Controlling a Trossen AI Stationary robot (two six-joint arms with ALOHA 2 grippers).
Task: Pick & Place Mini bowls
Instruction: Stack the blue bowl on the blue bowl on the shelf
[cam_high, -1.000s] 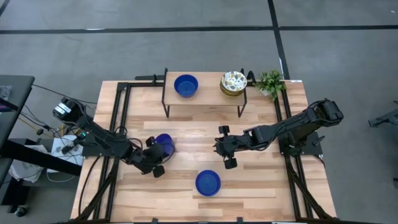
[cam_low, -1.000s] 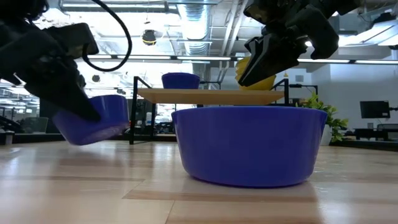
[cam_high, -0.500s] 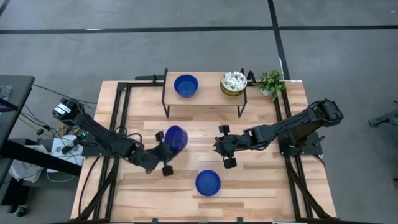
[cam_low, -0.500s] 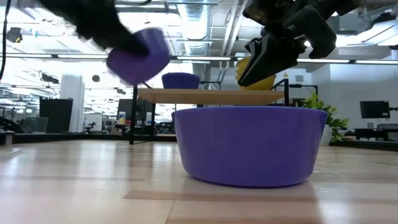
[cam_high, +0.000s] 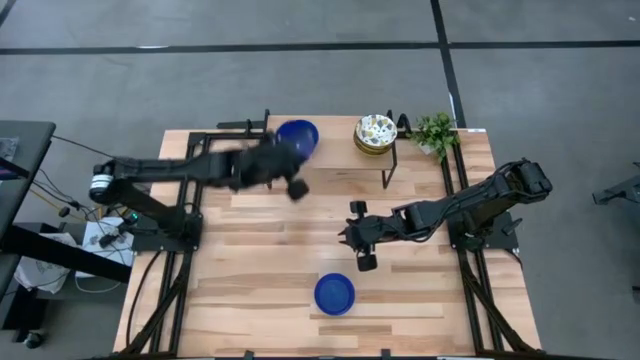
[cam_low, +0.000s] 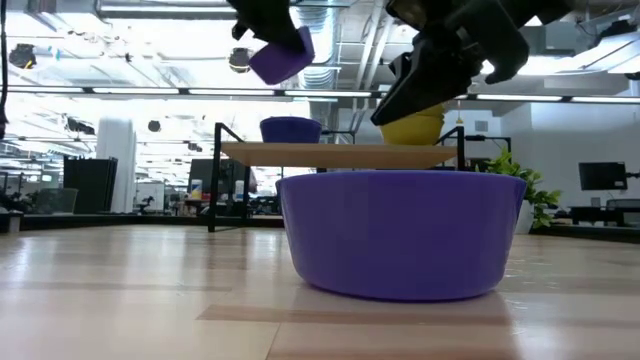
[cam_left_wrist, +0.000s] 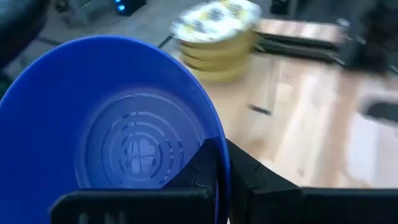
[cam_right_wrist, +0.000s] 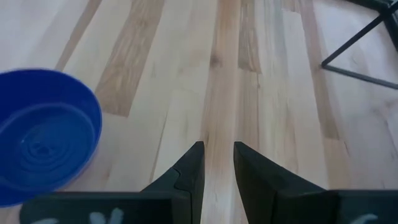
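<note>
Currently a blue bowl (cam_left_wrist: 124, 137) is clamped by its rim in the left gripper (cam_high: 283, 172), carried above the shelf (cam_high: 340, 151) at the bench's far edge. Placing step underway, probably; lowering onto the shelf and release are needed next. Right gripper (cam_right_wrist: 217, 163) hovers mid-bench, narrowly parted, empty.

One glossy cobalt-blue mini bowl (cam_high: 334, 294) sits upright on the worktop (cam_high: 300, 250) near its front edge, resting alone, well apart from the others; in the low view it fills the foreground, straight-sided with a rounded base. A second blue bowl (cam_left_wrist: 112, 143) is held off the worktop, tilted, its rim pinched by the left end effector (cam_left_wrist: 217, 180), and concentric rings show on its inner floor. In the low view it hangs above another blue bowl (cam_low: 290, 129) that stands upright on the raised shelf (cam_low: 340, 152). Farther along that shelf sits a stack of cream-white, speckled floral bowls (cam_high: 375, 133) with yellowish outer walls.
</note>
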